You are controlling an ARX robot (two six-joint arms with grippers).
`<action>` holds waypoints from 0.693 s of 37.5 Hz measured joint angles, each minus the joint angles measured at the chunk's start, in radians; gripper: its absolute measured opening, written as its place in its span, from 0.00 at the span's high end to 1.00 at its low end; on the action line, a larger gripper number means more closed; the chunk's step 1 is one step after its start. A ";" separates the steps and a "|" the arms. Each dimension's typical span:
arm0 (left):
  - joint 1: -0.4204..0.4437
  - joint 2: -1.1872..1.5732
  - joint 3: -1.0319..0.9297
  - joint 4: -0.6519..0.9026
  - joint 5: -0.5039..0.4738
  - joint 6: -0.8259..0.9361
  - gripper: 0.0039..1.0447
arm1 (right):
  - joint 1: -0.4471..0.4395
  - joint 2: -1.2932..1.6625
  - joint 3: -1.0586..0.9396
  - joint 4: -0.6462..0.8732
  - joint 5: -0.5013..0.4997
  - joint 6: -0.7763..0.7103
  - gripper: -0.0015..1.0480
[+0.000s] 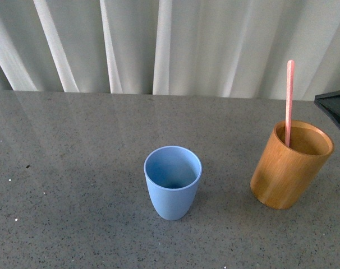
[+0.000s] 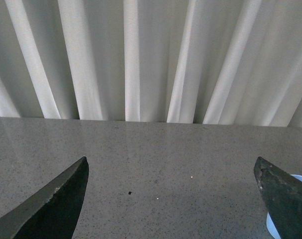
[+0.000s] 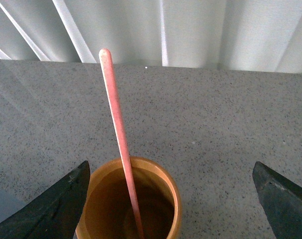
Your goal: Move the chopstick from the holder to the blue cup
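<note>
A pink-salmon chopstick (image 1: 289,101) stands in the orange-brown wooden holder (image 1: 290,165) at the right of the grey table. The light-blue cup (image 1: 173,182) stands empty at the middle, left of the holder. In the right wrist view the chopstick (image 3: 118,134) rises from the holder (image 3: 166,199). My right gripper (image 3: 171,189) is open just to the right of the holder; only a dark tip of it (image 1: 335,107) shows at the front view's right edge. My left gripper (image 2: 171,186) is open over bare table, with a sliver of the blue cup (image 2: 270,224) beside one finger.
White curtains (image 1: 170,45) hang along the table's far edge. The grey speckled tabletop (image 1: 74,168) stretches left of the cup, with a few small specks on it.
</note>
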 joint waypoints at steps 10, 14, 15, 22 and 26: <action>0.000 0.000 0.000 0.000 0.000 0.000 0.06 | 0.045 0.124 0.128 0.000 0.001 0.000 0.10; 0.000 0.000 0.000 0.000 0.000 0.000 0.06 | 0.057 0.162 0.167 -0.001 0.010 0.000 0.10; 0.000 0.000 0.000 0.000 0.000 0.000 0.06 | 0.059 0.168 0.174 -0.001 0.010 0.000 0.10; 0.000 0.000 0.000 0.000 0.000 0.000 0.06 | 0.071 0.226 0.216 -0.001 0.022 0.001 0.10; 0.000 0.000 0.000 0.000 0.000 0.000 0.06 | 0.079 0.250 0.233 0.002 0.021 0.001 0.10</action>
